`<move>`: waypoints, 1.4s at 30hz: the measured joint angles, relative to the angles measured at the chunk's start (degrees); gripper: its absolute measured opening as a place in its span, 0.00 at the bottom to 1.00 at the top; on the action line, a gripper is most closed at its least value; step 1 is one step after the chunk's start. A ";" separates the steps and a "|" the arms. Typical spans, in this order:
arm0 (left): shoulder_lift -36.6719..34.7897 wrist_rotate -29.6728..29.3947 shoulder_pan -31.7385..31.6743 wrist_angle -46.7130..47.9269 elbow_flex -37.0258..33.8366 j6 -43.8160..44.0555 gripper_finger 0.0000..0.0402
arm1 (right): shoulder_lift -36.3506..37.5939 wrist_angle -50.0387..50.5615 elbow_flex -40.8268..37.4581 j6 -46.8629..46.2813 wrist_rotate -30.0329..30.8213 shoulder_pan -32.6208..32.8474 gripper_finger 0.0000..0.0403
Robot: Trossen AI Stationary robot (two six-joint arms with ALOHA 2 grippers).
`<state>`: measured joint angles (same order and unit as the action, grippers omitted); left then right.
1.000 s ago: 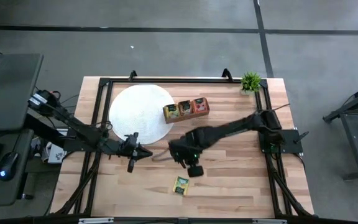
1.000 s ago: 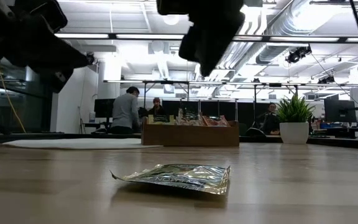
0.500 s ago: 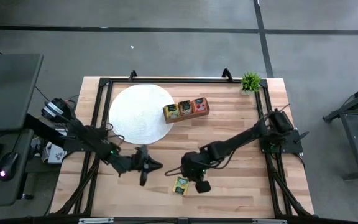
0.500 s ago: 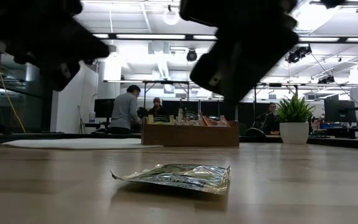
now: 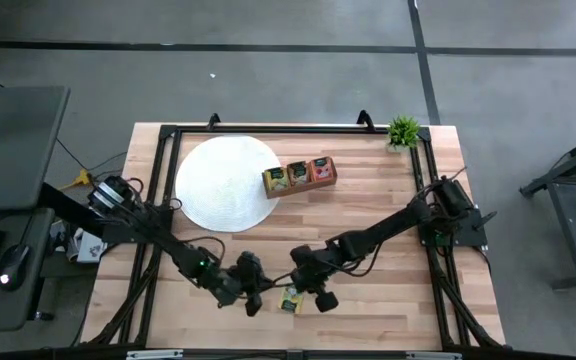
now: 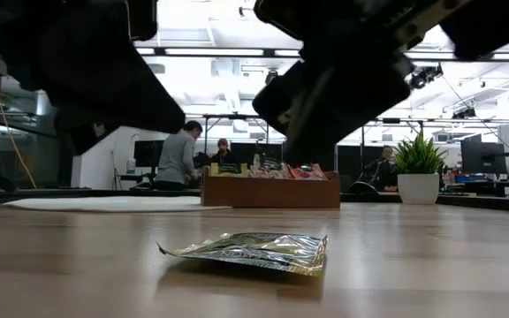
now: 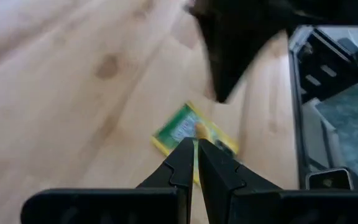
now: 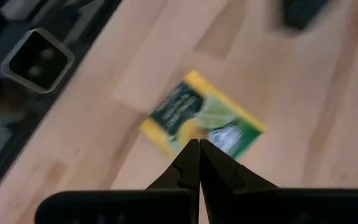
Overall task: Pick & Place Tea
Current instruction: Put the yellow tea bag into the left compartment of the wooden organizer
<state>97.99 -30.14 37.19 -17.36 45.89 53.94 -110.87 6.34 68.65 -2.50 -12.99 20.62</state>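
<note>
Near the front edge of the pale wooden desk (image 5: 368, 300), a single flat square tea packet in green and yellow with a silvery foil edge (image 5: 291, 298) lay loose on the boards, well apart from the brown wooden three-compartment tray (image 5: 299, 176) of further packets that stood beside the round white mat (image 5: 225, 183). Both arms hung over that packet: the right claw (image 5: 301, 290) was just above its far side and the left claw (image 5: 255, 298) just beside it on the other, each with its fingers pressed together and nothing between them, as both wrist views showed. The low view had the packet flat on the desk, untouched, with dark arm bodies above it. The step in hand looked like the approach for the pick; the grasp itself was not yet made. Next, one claw would probably need to part its fingers, come down astride an edge of the thin packet and pinch it, which is awkward for something lying so flat. Against the picture from a second before, both arms had travelled from mid-desk toward the front, the left one swinging furthest, while the packet had not shifted.
</note>
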 joint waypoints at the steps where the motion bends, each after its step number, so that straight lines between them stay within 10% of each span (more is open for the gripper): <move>1: 1.00 1.01 0.00 -0.06 0.88 0.26 0.05 | 0.00 -0.89 -0.22 0.03 0.87 -0.01 0.00; 42: 2.04 2.72 2.21 14.07 4.45 8.05 0.05 | -8.27 -6.79 0.08 5.69 1.50 -0.11 0.00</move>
<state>100.03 -27.42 39.40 -3.29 50.35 62.00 -119.14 -0.45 68.73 3.19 -11.49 20.51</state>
